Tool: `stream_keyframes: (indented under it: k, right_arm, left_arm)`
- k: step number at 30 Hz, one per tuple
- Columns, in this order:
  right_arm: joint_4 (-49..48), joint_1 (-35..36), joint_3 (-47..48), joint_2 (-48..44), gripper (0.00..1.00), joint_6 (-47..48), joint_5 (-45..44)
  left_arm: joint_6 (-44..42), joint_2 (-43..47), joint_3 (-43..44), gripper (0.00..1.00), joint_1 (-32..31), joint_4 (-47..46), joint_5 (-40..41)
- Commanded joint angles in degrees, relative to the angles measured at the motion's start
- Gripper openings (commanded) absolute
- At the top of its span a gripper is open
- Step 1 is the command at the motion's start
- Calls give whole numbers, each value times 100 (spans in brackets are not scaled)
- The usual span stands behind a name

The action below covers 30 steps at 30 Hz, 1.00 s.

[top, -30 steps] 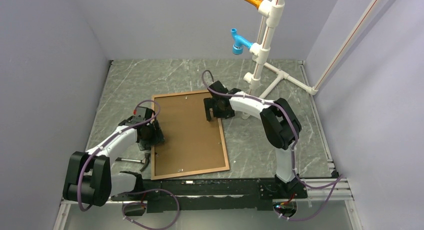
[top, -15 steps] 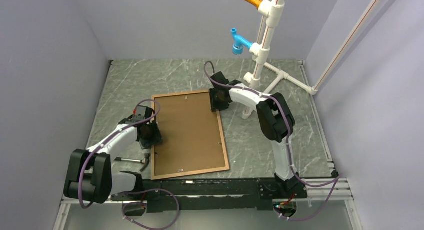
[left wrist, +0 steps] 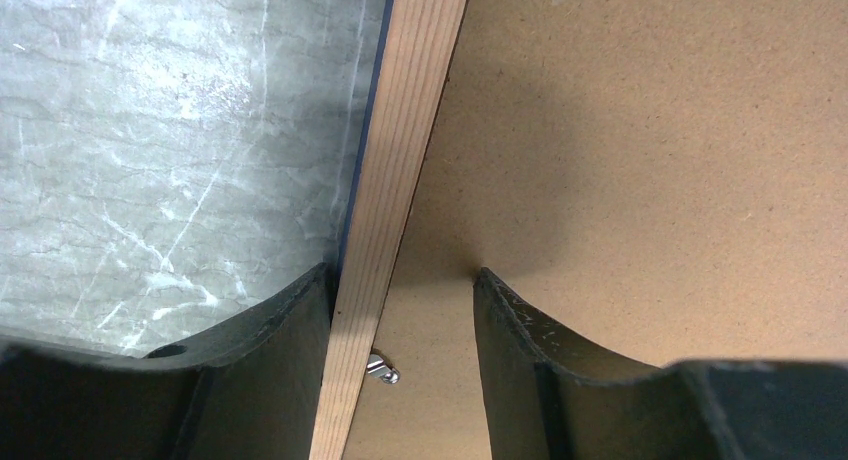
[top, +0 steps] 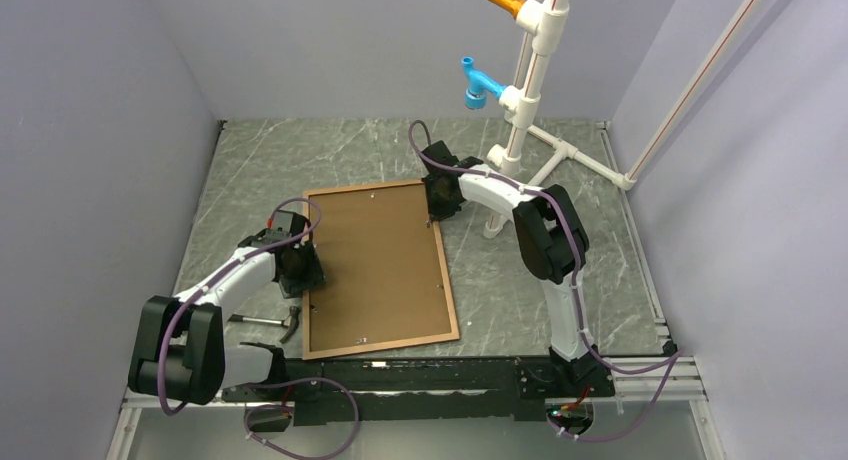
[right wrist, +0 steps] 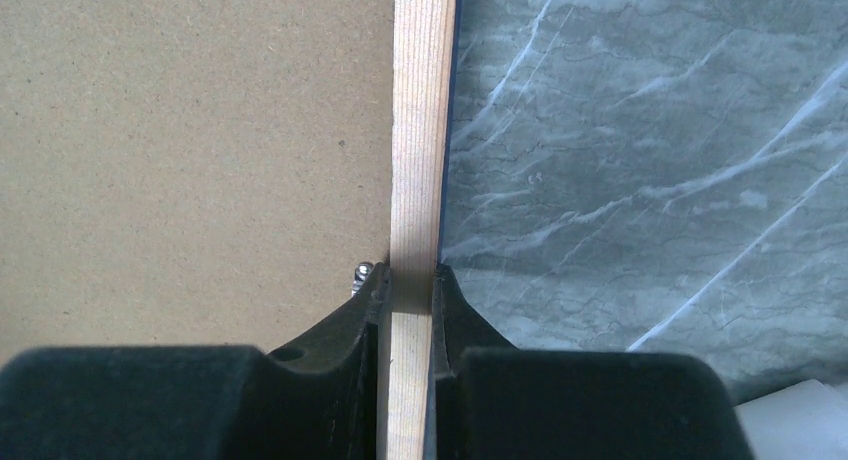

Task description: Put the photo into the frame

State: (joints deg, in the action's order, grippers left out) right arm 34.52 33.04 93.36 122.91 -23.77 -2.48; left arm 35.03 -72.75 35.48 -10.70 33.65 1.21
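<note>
The frame (top: 447, 270) lies flat on the marble table, its brown wood face up, with a plain brown backing board (top: 375, 265) filling it. The photo is hidden. My left gripper (top: 300, 263) straddles the left rail (left wrist: 400, 150). It is open: the outer finger is against the rail and the inner finger (left wrist: 500, 320) rests apart on the board (left wrist: 650, 130). My right gripper (top: 437, 198) is shut on the right rail (right wrist: 422, 130) near the far corner, both pads pressed to the wood. Small metal turn clips (left wrist: 383, 368) (right wrist: 361, 273) sit by each rail.
A small hammer-like tool (top: 265, 322) lies on the table beside the left arm. A white pipe stand (top: 520, 110) with blue and orange fittings rises at the back right, its foot (right wrist: 800, 420) close to my right gripper. Purple walls enclose the table.
My right gripper moved along the frame's right rail and closed on it. The left gripper narrowed a little and stayed in place.
</note>
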Motion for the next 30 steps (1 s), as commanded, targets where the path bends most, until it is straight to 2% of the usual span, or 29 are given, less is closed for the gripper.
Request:
stream_keyframes:
  k: [1, 2, 4, 8, 11, 24, 30]
  right_arm:
    - [-121, 18, -19, 22, 13, 89, -130]
    - [-174, 19, -79, -91, 23, 65, -104]
    - [-174, 17, -101, -242, 34, 26, -61]
    - [-145, 17, 24, -334, 47, -14, 77]
    - [-52, 14, 239, -166, 53, -5, 186]
    - [-254, 23, 39, -157, 55, -75, 380]
    - [-67, 37, 98, 96, 50, -5, 279]
  left_arm:
    - [-99, -233, -112, 55, -20, -222, 90]
    - [-103, -235, -116, 54, -18, -219, 90]
    - [-105, -223, -127, 54, -20, -227, 79]
    - [-111, -205, -151, 54, -19, -220, 85]
    - [-124, -193, -156, 54, -20, -222, 92]
    - [-169, -225, -134, 54, -20, -212, 103]
    - [-179, -257, -130, 53, -20, -210, 109]
